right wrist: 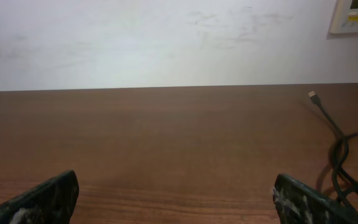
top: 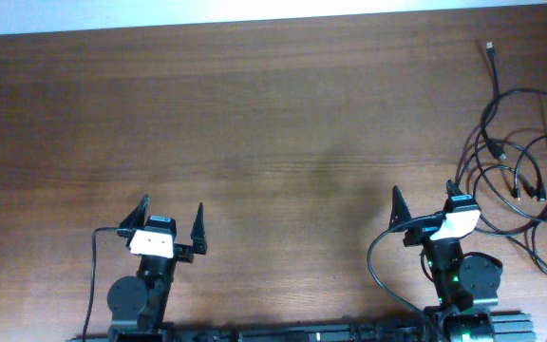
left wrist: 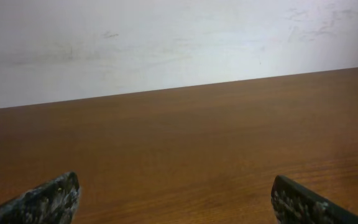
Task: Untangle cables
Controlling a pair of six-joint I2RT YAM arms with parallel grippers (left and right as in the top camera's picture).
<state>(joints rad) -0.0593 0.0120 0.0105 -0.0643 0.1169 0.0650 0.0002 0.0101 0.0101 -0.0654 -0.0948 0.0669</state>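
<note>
Dark, scuffed fingertips (left wrist: 45, 200) of the left gripper (left wrist: 176, 200) filled the bottom corners of the left wrist view. They stood far apart with only bare brown wooden tabletop (left wrist: 185, 137) between them. The right gripper (right wrist: 176, 200) looked the same in its own view, its worn black fingers (right wrist: 303, 202) spread wide and clasping nothing.

From overhead, the thin black cables (top: 518, 180) lay in a loose tangle at the table's far right side. Several overlapping loops crossed one another, and a few short plug ends bunched near the middle of the heap. One cord ran away from the tangle toward the far edge and ended in a small silvery plug tip (top: 489, 45). Another strand trailed toward the near right corner. In the right wrist view that same pale tip (right wrist: 312, 95) sat on the wood, and its cord (right wrist: 328, 116) curved into a loop at the frame's right edge.

Both arms were drawn in close to their bases at the near edge, fingers pointing toward the far side. The left gripper (top: 173, 201) sat well apart from the cables. The right gripper (top: 423, 190) sat just beside the tangle's near left fringe. Whether its right finger touched a strand could not be told. A white wall (left wrist: 166, 43) rose behind the table.
</note>
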